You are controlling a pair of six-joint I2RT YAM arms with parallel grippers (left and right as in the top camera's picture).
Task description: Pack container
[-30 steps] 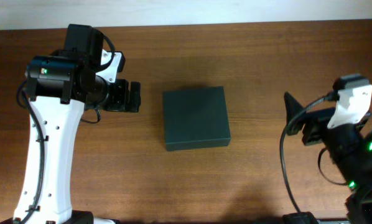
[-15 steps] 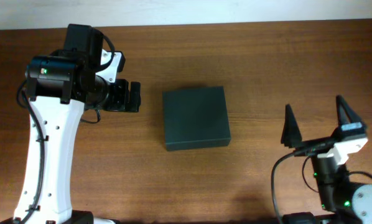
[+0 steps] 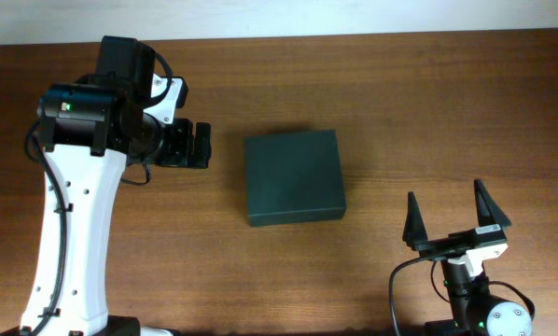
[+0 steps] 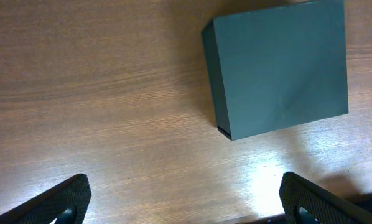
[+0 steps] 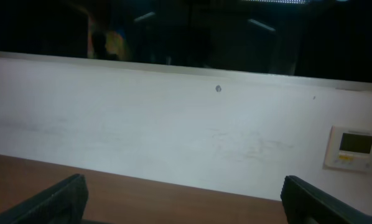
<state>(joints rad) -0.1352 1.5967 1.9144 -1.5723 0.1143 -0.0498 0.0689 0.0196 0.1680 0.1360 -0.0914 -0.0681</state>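
The container [image 3: 293, 177] is sitting closed and flat on the wooden table [image 3: 400, 93], its dark matte top facing up, and neither arm is touching it. It is lying just ahead of the left gripper [image 3: 204, 146], past the fingertips, with a strip of bare wood showing between them. In the left wrist view the container [image 4: 279, 68] is resting beyond the left gripper [image 4: 186, 199] and off toward one finger's side, turned slightly askew, with one corner pointing back toward the fingers and a small notch showing at the near lower edge. The left gripper's jaws are standing spread wide and are holding nothing. The right gripper [image 3: 445, 210] is hanging well apart from the container, which is lying off to its left and farther forward than its tips. Its two pointed fingers are also standing wide apart with nothing between them. A black cable [image 3: 396, 280] is looping beside its wrist. The right wrist camera is looking level past the right gripper [image 5: 186, 202], over the table's far edge, at a pale wall [image 5: 173, 124]. A small white panel [image 5: 354, 146] is showing on that wall, beyond the gripper on its right-hand side.
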